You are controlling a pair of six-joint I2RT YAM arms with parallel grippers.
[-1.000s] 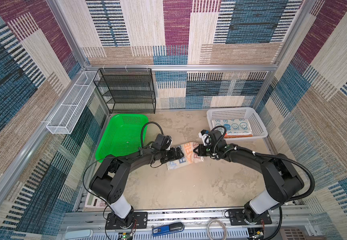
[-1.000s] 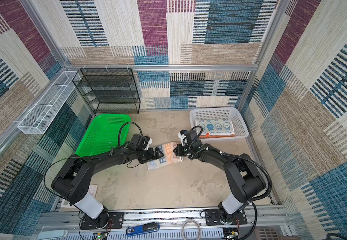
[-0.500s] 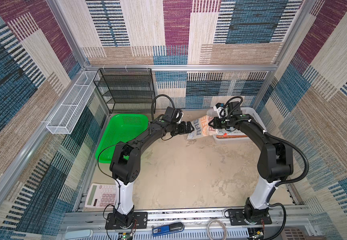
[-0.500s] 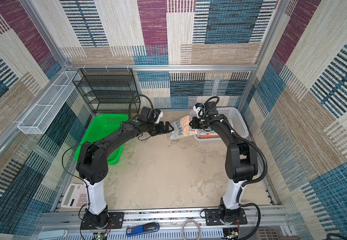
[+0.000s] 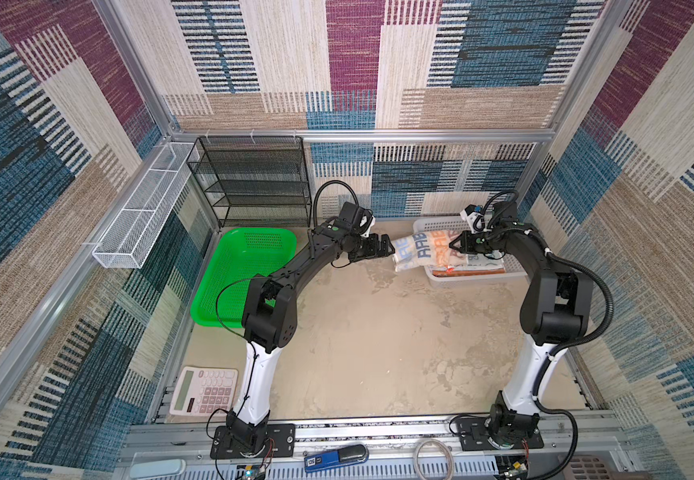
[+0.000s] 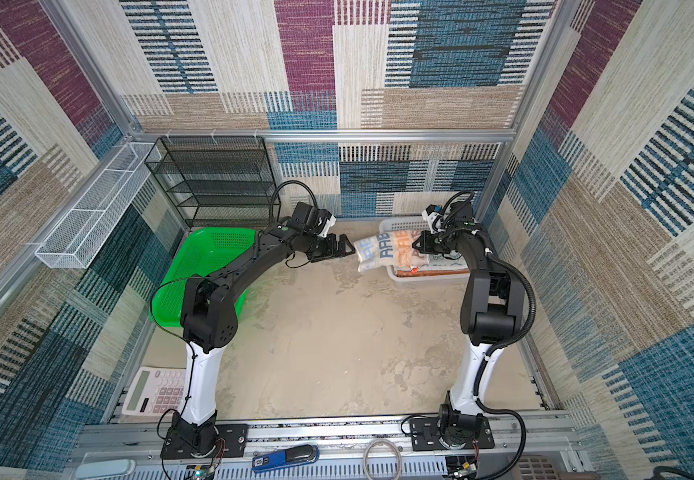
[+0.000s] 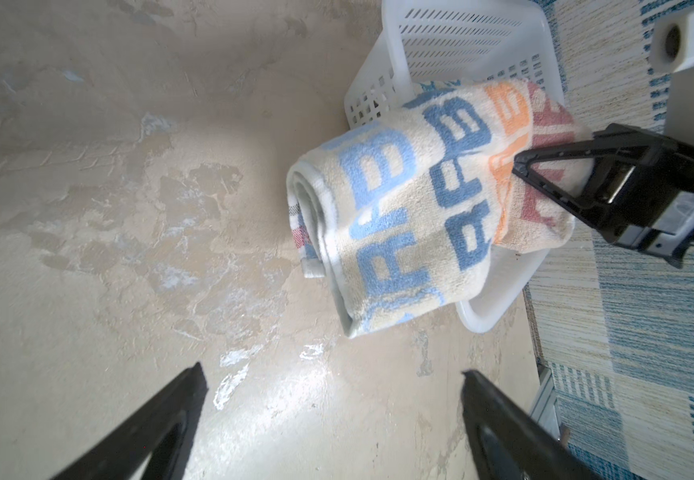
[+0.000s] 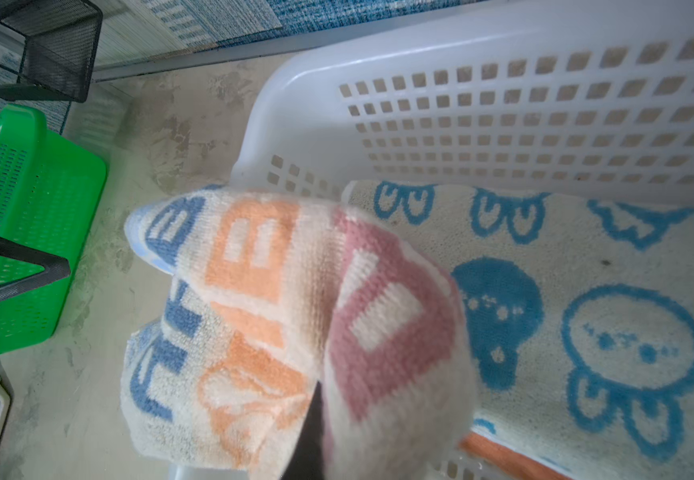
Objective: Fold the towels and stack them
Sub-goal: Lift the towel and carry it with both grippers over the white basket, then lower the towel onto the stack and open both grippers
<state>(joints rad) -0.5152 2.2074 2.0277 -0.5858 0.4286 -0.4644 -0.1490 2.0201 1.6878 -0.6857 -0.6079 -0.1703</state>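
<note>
- The right fingers (image 5: 455, 245) are clamped on one end of the folded lettered towel (image 5: 416, 251), which hangs in the air across the inner end rim of the white basket (image 5: 468, 278), at the far right corner of the bench (image 5: 358, 332)
- The left fingers (image 5: 385, 246) stand wide apart and hold nothing, just beside the towel's free end
- In the basket lie the blue-print towel (image 8: 586, 311) and, under it, the orange towel (image 8: 499, 455) (only its edge shows)
- Much of the lettered towel is outside the basket, so if let go here it would likely drape over the rim or slide onto the bench
- It is pinched at one end only and its layers sag, so a quick swing may open the fold
- The drooping end could catch on the rim as it is carried inward and land crooked on the stack
</note>
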